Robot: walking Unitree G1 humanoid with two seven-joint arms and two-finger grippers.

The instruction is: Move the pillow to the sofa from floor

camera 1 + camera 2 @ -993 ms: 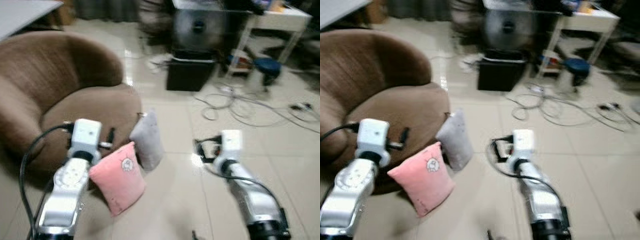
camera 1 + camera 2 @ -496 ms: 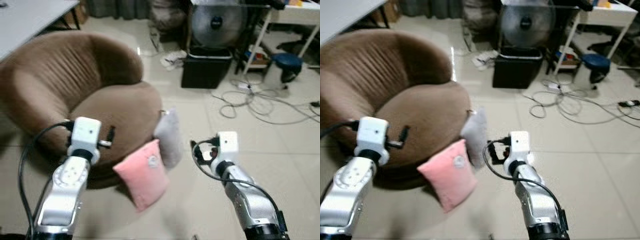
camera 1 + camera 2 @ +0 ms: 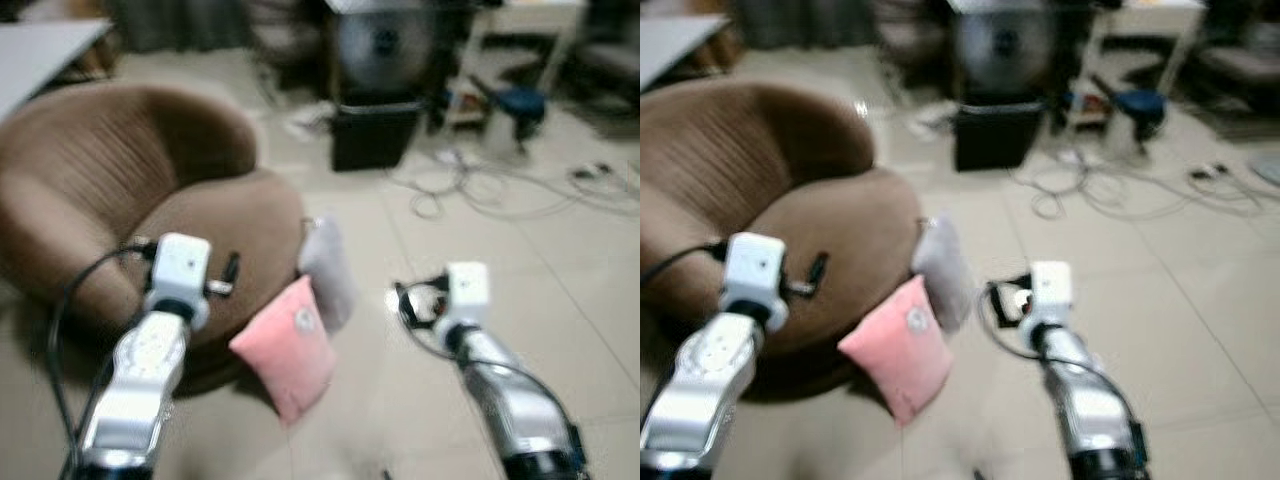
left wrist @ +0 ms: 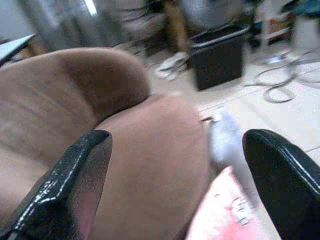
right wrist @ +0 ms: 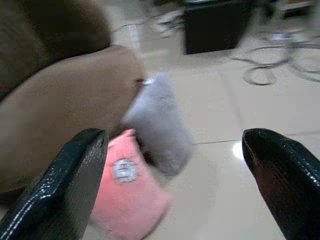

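Fingers on both arms spread wide, grasping nothing. Pink pillow (image 3: pixel 288 350) leans vs sofa (image 3: pixel 150 230) betw. them, below; left gripper (image 4: pixel 170 200) nearer, grey pillow (image 3: pixel 328 270) just behind.

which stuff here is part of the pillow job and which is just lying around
Part of the job:
- pink pillow, on the floor, leaning on the sofa's front
- grey pillow, beside it on the floor
- brown sofa
- left gripper and right gripper, both open and empty

Just lying about:
- cables on the floor
- black bin
- fan
- white table
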